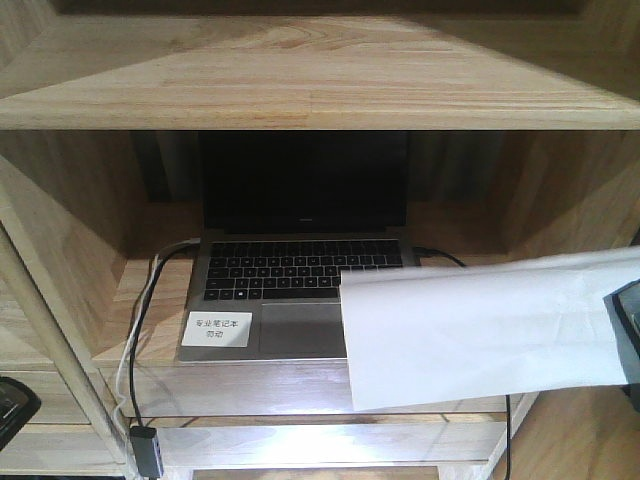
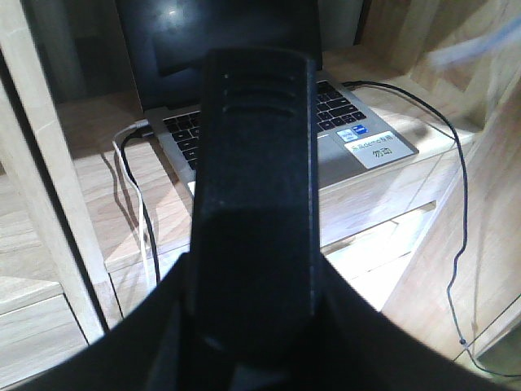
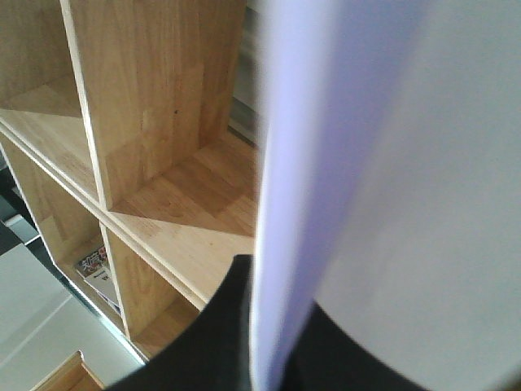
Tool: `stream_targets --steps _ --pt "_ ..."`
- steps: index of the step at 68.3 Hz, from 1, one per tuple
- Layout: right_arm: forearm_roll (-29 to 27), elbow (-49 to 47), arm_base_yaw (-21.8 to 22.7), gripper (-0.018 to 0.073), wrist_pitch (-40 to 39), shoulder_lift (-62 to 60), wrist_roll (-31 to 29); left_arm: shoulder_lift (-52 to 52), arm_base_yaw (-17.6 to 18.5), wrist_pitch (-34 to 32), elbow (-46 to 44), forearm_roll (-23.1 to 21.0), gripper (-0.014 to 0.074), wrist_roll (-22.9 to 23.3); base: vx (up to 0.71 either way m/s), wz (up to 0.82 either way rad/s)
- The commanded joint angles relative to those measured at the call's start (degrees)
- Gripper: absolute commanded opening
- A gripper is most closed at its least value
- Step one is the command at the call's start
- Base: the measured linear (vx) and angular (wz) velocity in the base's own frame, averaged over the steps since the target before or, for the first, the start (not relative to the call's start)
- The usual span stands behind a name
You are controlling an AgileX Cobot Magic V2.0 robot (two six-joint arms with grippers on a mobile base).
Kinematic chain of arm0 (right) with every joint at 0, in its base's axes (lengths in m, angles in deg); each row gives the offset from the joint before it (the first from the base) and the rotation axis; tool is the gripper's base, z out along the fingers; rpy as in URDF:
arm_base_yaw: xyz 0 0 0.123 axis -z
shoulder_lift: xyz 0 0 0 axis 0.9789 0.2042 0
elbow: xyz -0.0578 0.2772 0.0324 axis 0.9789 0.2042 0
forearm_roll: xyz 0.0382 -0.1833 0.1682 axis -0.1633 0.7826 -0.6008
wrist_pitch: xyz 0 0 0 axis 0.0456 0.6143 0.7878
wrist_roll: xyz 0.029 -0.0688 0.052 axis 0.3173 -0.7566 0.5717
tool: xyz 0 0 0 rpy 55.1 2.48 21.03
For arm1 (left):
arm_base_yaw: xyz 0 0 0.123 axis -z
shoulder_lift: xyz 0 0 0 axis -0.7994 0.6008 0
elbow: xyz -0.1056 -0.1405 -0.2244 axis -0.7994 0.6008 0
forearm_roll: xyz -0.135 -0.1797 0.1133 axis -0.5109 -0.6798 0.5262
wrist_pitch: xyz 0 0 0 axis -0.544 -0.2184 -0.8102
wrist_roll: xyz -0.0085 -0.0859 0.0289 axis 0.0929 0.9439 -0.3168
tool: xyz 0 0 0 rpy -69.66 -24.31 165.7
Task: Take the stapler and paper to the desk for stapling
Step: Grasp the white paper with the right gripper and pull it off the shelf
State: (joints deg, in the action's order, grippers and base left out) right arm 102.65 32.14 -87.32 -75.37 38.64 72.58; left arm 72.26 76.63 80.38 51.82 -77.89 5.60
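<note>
The black stapler (image 2: 256,163) fills the middle of the left wrist view, pointing away from the camera toward the laptop. My left gripper (image 2: 252,326) is shut on its near end. The white paper (image 1: 480,330) hangs in the air in front of the shelf and covers the laptop's right corner. My right gripper (image 1: 628,330) holds it at the frame's right edge. In the right wrist view the paper (image 3: 391,163) runs up edge-on from between the jaws of my right gripper (image 3: 269,350), which is shut on it. The desk is out of view.
An open laptop (image 1: 300,270) with a white printed label (image 1: 216,328) sits in the light-wood shelf unit (image 1: 300,90). Black and white cables (image 1: 140,330) hang off its left side. The right wrist view shows shelf compartments (image 3: 163,98) with a booklet (image 3: 98,269) low down.
</note>
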Motion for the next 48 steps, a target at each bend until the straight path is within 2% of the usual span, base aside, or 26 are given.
stream_targets --steps 1,48 --pt "-0.94 1.4 0.19 -0.0001 -6.89 0.0 -0.87 0.52 0.29 -6.28 -1.73 -0.76 -0.0006 0.0 0.0 0.0" --pt "-0.94 1.4 0.19 -0.0001 -6.99 0.11 -0.87 0.52 0.29 -6.28 -1.73 -0.76 -0.0006 0.0 0.0 0.0"
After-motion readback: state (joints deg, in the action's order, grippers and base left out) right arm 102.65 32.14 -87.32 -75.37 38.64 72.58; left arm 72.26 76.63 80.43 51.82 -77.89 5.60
